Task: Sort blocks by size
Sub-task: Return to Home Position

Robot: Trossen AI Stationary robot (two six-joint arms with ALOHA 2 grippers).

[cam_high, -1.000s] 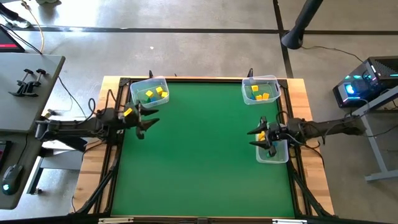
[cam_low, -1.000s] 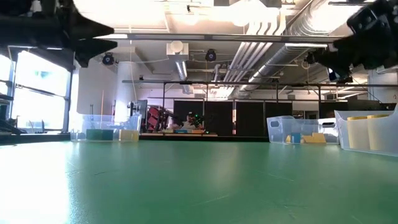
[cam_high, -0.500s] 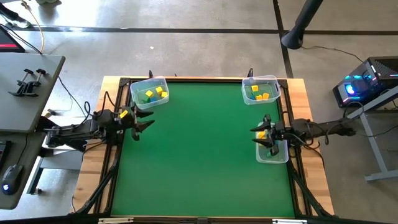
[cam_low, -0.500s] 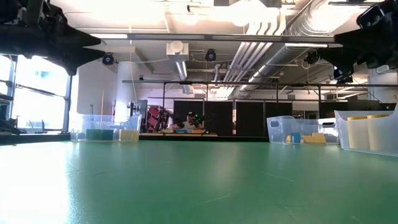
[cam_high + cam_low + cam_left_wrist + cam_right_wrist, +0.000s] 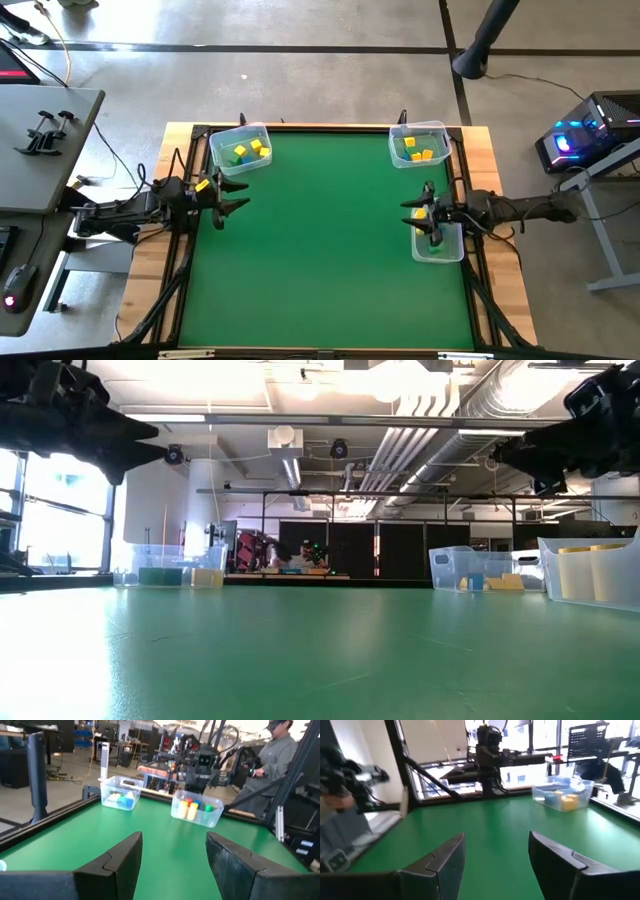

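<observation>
Two hands are in view, and both are released and hold nothing. The left hand [image 5: 232,204] hangs over the left edge of the green surface [image 5: 320,270] with its fingers spread apart. The right hand [image 5: 416,217] hangs over the right edge of the green surface, also with its fingers apart, just above the side bin [image 5: 446,252].

The blocks [image 5: 257,148] all lie inside clear bins. Some are in the far-left bin [image 5: 214,150] at the far left corner of the green surface, some in the far-right bin [image 5: 443,140] at its far right corner, and the rest in the side bin. I see no block loose on the green surface.

The sorting seems finished, so the step in hand is, I think, the move to the rest pose. The next move calls for each arm to draw away from the green surface. The right hand must also rise clear of the side bin's wall, so that it does not knock it.
</observation>
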